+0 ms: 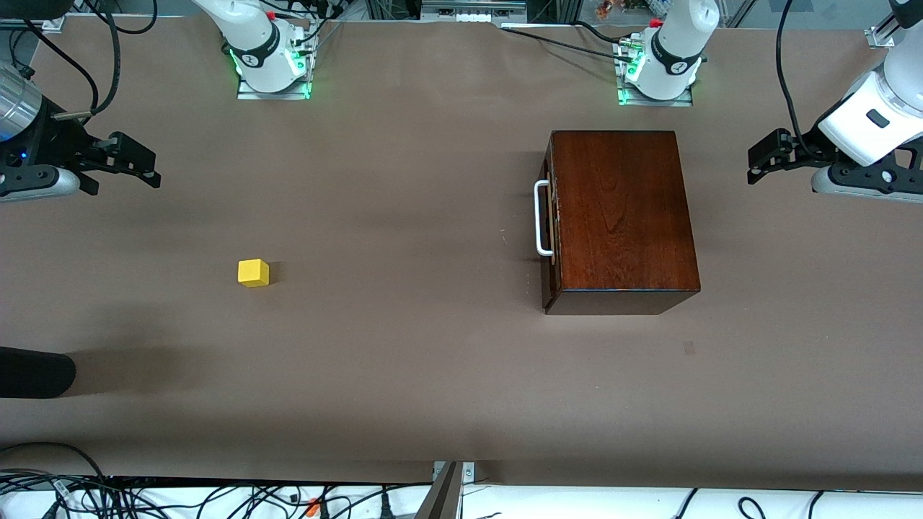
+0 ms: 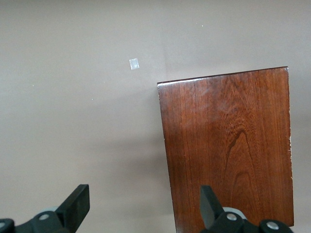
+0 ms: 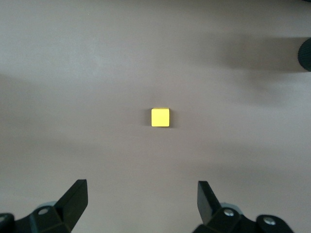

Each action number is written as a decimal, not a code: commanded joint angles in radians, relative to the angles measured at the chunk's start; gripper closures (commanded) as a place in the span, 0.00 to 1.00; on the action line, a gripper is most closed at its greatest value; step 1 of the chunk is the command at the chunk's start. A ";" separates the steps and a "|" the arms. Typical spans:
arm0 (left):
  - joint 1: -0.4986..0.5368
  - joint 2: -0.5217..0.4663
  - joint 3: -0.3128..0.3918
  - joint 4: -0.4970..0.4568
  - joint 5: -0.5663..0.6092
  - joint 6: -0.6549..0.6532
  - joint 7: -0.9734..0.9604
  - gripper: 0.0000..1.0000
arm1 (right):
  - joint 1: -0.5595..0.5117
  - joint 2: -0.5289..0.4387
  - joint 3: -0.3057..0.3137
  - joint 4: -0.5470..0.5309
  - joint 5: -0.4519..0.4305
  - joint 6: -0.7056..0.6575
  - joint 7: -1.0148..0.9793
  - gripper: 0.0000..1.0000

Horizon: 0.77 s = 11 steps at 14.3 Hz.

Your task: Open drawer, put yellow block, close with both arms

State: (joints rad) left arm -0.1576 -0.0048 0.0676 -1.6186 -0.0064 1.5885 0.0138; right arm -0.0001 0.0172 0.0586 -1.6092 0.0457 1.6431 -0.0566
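The dark mahogany box [image 1: 620, 216] stands toward the left arm's end of the table, its drawer shut, with the white bar handle [image 1: 541, 218] facing the table's middle. The box top also shows in the left wrist view [image 2: 228, 145]. The yellow block [image 1: 253, 272] lies on the brown table toward the right arm's end; it also shows in the right wrist view [image 3: 160, 117]. My left gripper [image 1: 757, 164] hangs open and empty in the air beside the box, at the table's end. My right gripper [image 1: 144, 169] hangs open and empty over the table's other end.
A black rounded object [image 1: 32, 372] juts in at the right arm's end, nearer to the front camera than the block. A small pale mark [image 1: 689, 348] lies on the table near the box. Cables run along the table's edges.
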 commanded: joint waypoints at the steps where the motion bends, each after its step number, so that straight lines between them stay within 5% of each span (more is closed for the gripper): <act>1: -0.003 -0.003 -0.008 0.016 -0.001 -0.012 0.008 0.00 | -0.003 0.009 -0.003 0.022 0.022 -0.011 -0.002 0.00; 7: -0.013 0.006 -0.153 0.009 0.006 -0.009 -0.184 0.00 | -0.011 0.010 -0.006 0.020 0.029 -0.009 -0.002 0.00; 11: -0.014 0.061 -0.351 0.009 0.017 0.037 -0.415 0.00 | -0.009 0.010 -0.013 0.020 0.029 -0.005 -0.002 0.00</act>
State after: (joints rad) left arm -0.1712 0.0184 -0.2039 -1.6217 -0.0067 1.5955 -0.2850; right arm -0.0044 0.0185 0.0477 -1.6092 0.0510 1.6431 -0.0566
